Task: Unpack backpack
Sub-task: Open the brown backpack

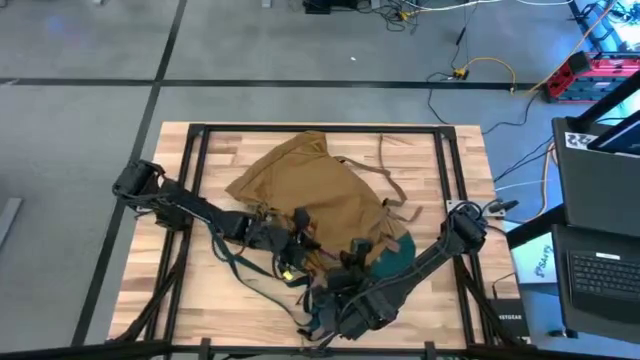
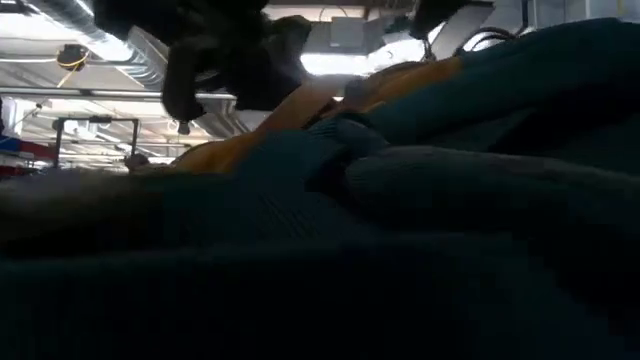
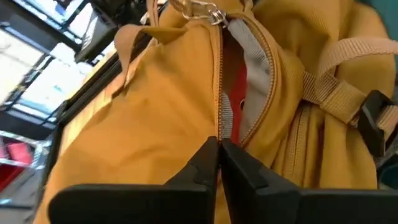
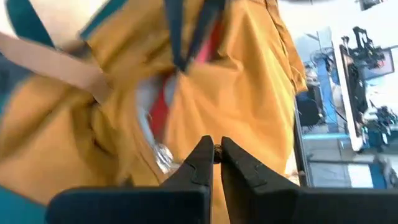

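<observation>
Left hand [image 3: 219, 146]: fingers pressed together, tips nearly touching, at the zipper [image 3: 219, 93] of the backpack [image 1: 320, 195]; whether zipper tape or fabric is nipped between the tips cannot be told. In the high view this hand [image 1: 285, 240] sits at the near-left flank of the bag, toward the near centre of the tabletop [image 1: 185, 270].

Right hand [image 4: 214, 152]: fingers drawn close, a small metal piece, seemingly a zipper pull, showing right at the tips; whether they hold it cannot be told. In the high view it [image 1: 345, 270] lies at the near edge of the bag, just right of the left hand.

Backpack: tan-brown fabric, teal base and straps, lying flat mid-tabletop, its top toward the far side. The zipper is partly parted; grey lining [image 3: 258, 68] and a red item [image 3: 235, 99] show in the gap. A tan webbing strap [image 3: 336, 81] with a dark buckle [image 3: 376, 121] lies just beside the opening.

Risks, as judged: the soft bag is likely to drag or lift with any pull instead of opening, since nothing anchors it. Both hands work close together, so a collision is possible. Loose straps may snag a finger, and lining may catch in the zipper.

Writing: none legible on the bag. A dark box off the right tabletop edge carries white lettering that reads NETGEAR.
</observation>
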Motion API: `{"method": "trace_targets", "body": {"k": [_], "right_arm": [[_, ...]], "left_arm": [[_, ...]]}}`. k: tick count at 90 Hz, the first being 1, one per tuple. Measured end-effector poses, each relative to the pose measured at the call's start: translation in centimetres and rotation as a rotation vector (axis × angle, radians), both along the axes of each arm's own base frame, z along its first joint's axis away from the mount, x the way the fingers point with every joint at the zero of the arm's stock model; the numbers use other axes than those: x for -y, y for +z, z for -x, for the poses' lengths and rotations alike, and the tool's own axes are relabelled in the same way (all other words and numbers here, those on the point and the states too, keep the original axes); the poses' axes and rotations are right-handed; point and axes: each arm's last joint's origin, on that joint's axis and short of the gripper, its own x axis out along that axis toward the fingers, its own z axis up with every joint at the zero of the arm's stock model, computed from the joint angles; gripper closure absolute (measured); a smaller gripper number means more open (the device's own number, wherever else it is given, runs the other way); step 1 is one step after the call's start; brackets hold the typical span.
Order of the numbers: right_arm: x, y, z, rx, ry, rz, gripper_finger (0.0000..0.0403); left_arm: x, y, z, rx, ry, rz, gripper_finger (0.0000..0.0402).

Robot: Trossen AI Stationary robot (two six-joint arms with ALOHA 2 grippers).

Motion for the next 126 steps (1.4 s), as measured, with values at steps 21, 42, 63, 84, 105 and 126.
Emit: {"method": "trace_targets", "body": {"k": [21, 42, 63, 84, 105, 126], "right_arm": [[-0.2, 0.0, 0.2, 0.005, -0.012, -0.02, 0.0403], [-0.5, -0.1, 0.4, 0.0, -0.012, -0.035, 0.0403], [-0.6, -0.1, 0.5, 0.006, -0.021, -0.043, 0.0403], [-0.1, -0.1, -0.1, 0.011, -0.021, -0.04, 0.0403], [0.1, -0.1, -0.9, 0.022, 0.014, -0.056, 0.0403], [0.2, -0.1, -1.1, 0.026, 0.017, -0.064, 0.0403]], "left_arm": [[1.0, 1.6, 4.9, 0.078, 0.1, -0.009, 0.0402], [0.3, 3.3, 11.1, 0.194, 0.187, 0.058, 0.0401], [-0.7, 3.5, 14.9, 0.266, 0.128, 0.205, 0.0401], [1.1, 2.3, 12.7, 0.274, -0.055, 0.14, 0.0382], [1.5, 1.7, 8.4, 0.302, -0.079, 0.113, 0.0293], [0.6, 1.6, 4.0, 0.263, -0.056, 0.115, 0.02]]}}
